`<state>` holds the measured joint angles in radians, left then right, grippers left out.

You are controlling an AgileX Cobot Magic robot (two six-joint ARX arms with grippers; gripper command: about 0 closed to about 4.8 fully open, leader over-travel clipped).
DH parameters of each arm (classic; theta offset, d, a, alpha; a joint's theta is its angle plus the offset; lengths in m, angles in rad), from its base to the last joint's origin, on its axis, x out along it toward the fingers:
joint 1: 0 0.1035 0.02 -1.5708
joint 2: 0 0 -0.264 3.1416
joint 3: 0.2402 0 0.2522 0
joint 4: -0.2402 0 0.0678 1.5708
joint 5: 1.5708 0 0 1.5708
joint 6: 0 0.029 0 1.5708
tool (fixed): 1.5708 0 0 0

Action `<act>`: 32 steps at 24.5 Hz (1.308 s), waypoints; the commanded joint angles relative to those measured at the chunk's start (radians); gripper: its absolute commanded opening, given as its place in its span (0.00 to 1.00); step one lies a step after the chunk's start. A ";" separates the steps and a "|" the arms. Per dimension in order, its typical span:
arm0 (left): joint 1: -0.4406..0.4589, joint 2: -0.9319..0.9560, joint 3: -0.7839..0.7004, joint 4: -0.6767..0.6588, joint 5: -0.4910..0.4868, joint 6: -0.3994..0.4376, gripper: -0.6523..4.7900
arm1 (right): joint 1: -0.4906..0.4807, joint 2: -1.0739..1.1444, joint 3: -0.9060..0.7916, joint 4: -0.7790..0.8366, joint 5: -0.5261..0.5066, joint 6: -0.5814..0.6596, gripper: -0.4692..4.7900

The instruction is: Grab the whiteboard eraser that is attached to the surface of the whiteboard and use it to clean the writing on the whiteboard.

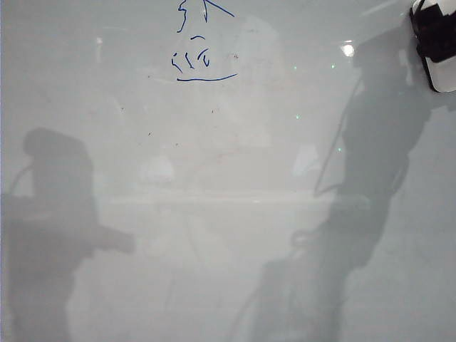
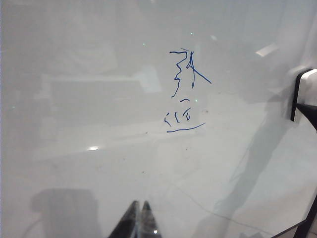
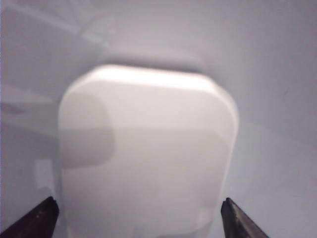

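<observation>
The whiteboard (image 1: 228,214) fills every view. Dark-blue writing (image 1: 203,60), a few squiggles over one long underline, sits at its top centre and shows again as writing (image 2: 185,94) in the left wrist view. The white whiteboard eraser (image 3: 148,148) lies flat on the board. My right gripper (image 3: 138,210) is open, with one fingertip on each side of the eraser, close to its edges. In the exterior view that gripper (image 1: 433,32) is at the top right corner, covering most of the eraser (image 1: 445,80). My left gripper (image 2: 140,208) is shut and empty, well short of the writing.
Soft grey shadows of both arms fall across the lower board (image 1: 57,214). Tiny dark specks dot the middle. In the left wrist view the eraser (image 2: 308,82) and the dark right gripper (image 2: 309,114) sit at the picture's right edge, and the board's edge (image 2: 292,229) shows.
</observation>
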<state>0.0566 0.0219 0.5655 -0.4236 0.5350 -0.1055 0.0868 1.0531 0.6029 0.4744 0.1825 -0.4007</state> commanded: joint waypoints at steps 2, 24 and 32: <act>0.000 0.001 0.006 0.013 0.002 0.000 0.11 | 0.000 -0.003 0.014 0.024 -0.001 0.006 0.74; 0.000 0.001 0.006 -0.051 0.000 0.001 0.11 | 0.480 -0.041 0.289 -0.343 0.171 -0.167 0.47; 0.001 0.001 0.006 -0.064 -0.019 0.001 0.11 | 0.770 0.280 0.667 -0.464 0.378 -0.402 0.47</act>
<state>0.0570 0.0219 0.5655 -0.4973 0.5220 -0.1055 0.8417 1.3125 1.2346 -0.0055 0.5404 -0.7570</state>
